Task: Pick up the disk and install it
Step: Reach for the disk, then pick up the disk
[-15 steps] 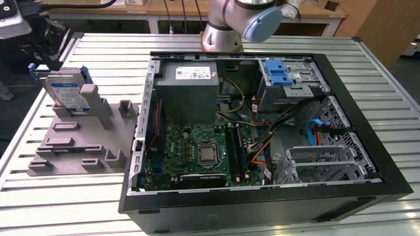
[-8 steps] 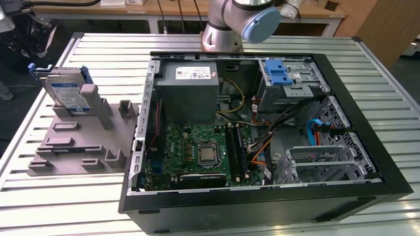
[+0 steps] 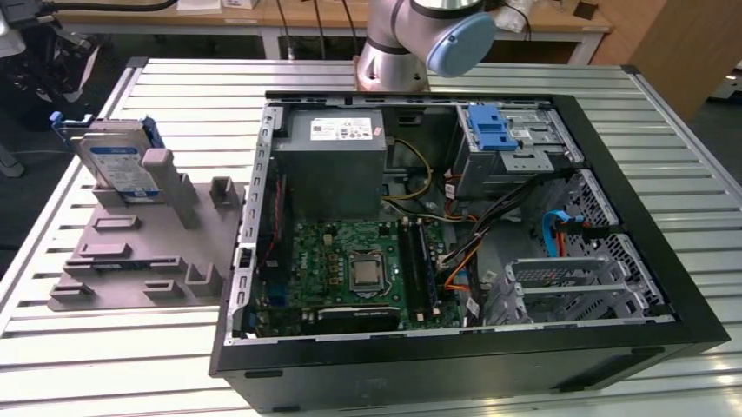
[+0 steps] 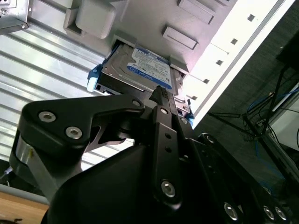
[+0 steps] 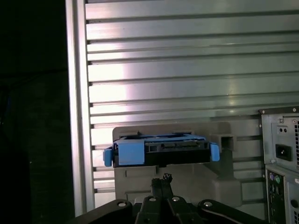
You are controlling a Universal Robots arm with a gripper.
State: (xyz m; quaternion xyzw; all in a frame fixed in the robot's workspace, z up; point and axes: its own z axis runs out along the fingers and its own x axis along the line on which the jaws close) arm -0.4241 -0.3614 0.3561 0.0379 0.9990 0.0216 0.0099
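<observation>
The disk (image 3: 116, 162) stands on edge in a slot of the grey holder (image 3: 139, 252), at the exterior view's left on the slatted table. It is silver with a white-and-blue label and blue side rails. In the second wrist view the disk (image 4: 140, 70) lies just beyond my gripper (image 4: 160, 92), whose fingers are together with nothing between them. In the first wrist view the disk's upper edge (image 5: 161, 151) and its blue rails sit a short way past the gripper (image 5: 161, 180), with a gap between them.
An open computer case (image 3: 464, 217) takes up the middle of the table, with a motherboard (image 3: 360, 269), a grey power supply (image 3: 330, 161) and a drive bay with a blue latch (image 3: 496, 135). The arm's base (image 3: 400, 43) stands behind it. The case's rear panel (image 5: 280, 163) is beside the holder.
</observation>
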